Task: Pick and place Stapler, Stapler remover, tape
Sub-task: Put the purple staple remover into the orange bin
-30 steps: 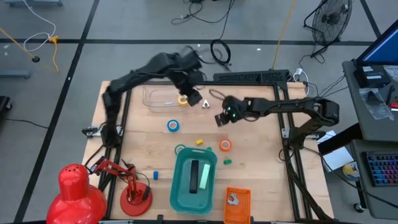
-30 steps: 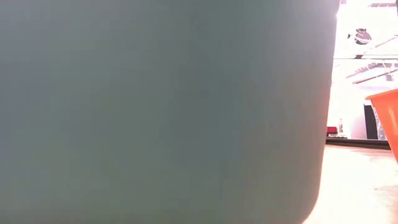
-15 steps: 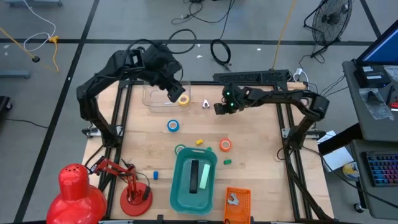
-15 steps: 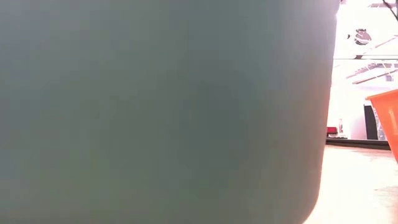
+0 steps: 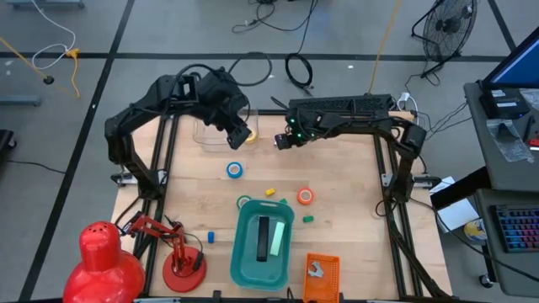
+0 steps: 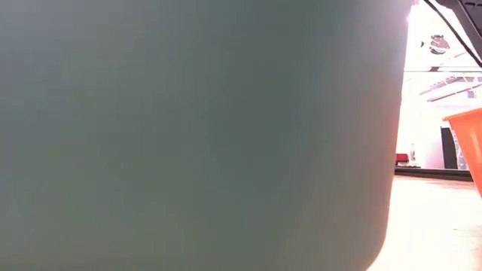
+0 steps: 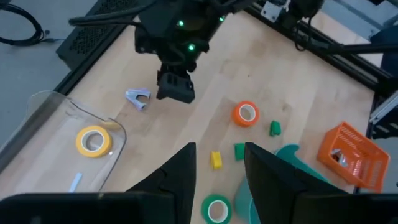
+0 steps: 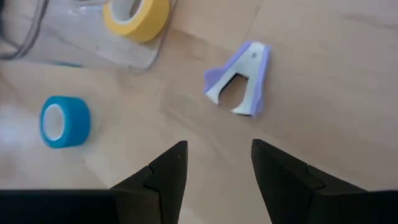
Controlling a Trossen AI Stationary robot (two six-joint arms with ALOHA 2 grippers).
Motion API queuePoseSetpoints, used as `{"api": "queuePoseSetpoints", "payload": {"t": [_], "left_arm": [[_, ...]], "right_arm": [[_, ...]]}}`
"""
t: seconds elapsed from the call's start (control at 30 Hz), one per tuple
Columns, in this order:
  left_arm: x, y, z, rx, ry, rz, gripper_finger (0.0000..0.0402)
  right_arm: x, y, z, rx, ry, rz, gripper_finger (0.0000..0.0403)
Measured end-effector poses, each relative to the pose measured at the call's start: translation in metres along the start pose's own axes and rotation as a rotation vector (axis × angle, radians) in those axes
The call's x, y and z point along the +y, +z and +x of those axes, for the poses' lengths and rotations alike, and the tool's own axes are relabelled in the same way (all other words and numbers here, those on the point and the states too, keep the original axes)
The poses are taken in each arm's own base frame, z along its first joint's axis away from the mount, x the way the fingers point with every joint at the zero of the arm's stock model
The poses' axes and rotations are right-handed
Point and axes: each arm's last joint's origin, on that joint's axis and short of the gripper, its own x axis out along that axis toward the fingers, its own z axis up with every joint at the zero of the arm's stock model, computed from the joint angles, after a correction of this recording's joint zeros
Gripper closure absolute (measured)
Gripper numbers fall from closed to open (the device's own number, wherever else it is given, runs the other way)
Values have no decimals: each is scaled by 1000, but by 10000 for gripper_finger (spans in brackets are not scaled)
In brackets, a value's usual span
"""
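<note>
Jaws of the right gripper [image 8: 214, 165] stand apart and empty above the small lilac staple remover [image 8: 239, 78] lying on the wooden table [image 5: 354, 210], just beside the clear plastic tray [image 7: 46, 124] that holds the yellow tape roll [image 7: 93, 140]. Left gripper [image 7: 217, 165] hangs over that tray, jaws parted, holding nothing. Blue [image 5: 235, 170], orange [image 5: 305, 196] and green [image 7: 216, 209] tape rolls lie on the table, and a dark stapler [image 5: 264, 238] sits in the teal bin [image 5: 241, 257].
</note>
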Motion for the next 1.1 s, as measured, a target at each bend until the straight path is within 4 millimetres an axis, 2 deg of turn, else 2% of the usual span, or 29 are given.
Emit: {"api": "queuePoseSetpoints", "payload": {"t": [0.43,0.73,1.1], "left_arm": [[-15,-9,1,33,9,37,266],[-15,-9,1,32,9,34,266],[-15,-9,1,37,10,30,266]], "right_arm": [[-9,13,-1,-81,-48,28,232],[-17,5,27,-5,-68,48,232],[-14,9,27,-52,-32,53,232]]}}
